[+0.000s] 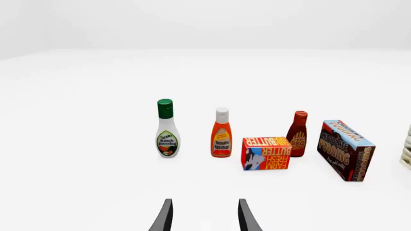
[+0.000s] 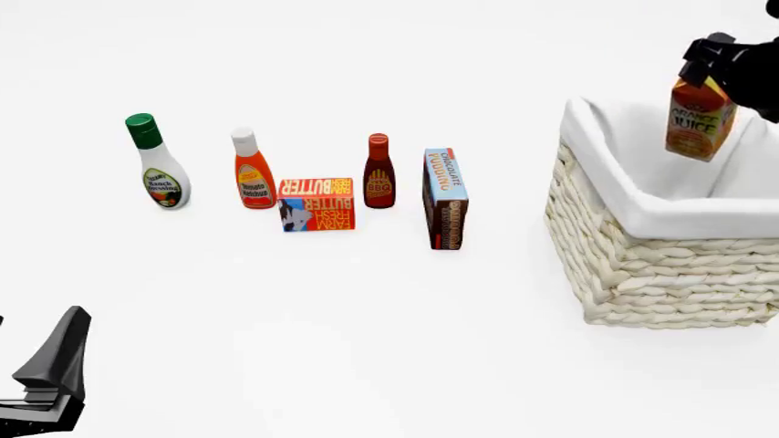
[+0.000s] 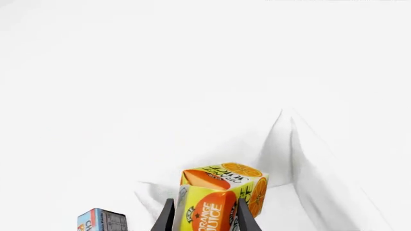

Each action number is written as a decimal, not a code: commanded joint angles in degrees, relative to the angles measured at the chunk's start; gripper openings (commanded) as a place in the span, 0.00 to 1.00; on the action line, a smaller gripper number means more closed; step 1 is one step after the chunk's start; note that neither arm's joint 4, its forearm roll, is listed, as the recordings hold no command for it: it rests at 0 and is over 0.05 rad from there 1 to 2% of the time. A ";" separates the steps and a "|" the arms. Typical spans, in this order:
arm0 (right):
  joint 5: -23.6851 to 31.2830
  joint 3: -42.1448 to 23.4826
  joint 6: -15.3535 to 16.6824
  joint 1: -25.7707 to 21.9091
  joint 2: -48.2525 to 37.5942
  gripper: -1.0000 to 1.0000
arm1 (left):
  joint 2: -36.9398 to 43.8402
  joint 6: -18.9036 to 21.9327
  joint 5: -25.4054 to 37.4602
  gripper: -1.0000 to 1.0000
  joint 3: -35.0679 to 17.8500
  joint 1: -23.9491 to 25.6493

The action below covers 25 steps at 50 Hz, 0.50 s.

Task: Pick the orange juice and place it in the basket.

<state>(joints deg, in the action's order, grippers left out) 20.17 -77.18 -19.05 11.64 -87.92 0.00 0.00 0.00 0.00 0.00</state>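
The orange juice carton (image 2: 700, 120) hangs upright in my right gripper (image 2: 709, 66), which is shut on its top, above the open mouth of the cream wicker basket (image 2: 663, 265) at the right. In the right wrist view the carton (image 3: 218, 202) sits between my fingers (image 3: 165, 219) over the white liner (image 3: 301, 159). My left gripper (image 1: 202, 219) is open and empty, low at the near left of the table (image 2: 49, 370), well short of the row of groceries.
A row stands left of the basket: ranch dressing bottle (image 2: 157, 162), ketchup bottle (image 2: 252, 171), flat butter box (image 2: 316, 203), BBQ sauce bottle (image 2: 379, 172), upright chocolate pudding box (image 2: 444, 199). The same row shows in the left wrist view, with the pudding box (image 1: 345, 149) nearest the basket.
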 commanded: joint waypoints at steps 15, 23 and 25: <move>-1.41 6.73 -1.19 1.34 0.37 0.00 | 0.00 0.00 0.00 1.00 0.00 0.00; -2.22 8.32 -1.30 1.48 0.59 0.00 | 0.00 0.00 0.00 1.00 0.00 0.00; -2.30 8.42 -1.32 1.49 0.49 0.00 | 0.00 0.00 0.00 1.00 0.00 0.00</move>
<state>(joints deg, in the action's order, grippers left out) 18.62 -70.02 -19.05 12.89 -87.78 0.00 0.00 0.00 0.00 0.00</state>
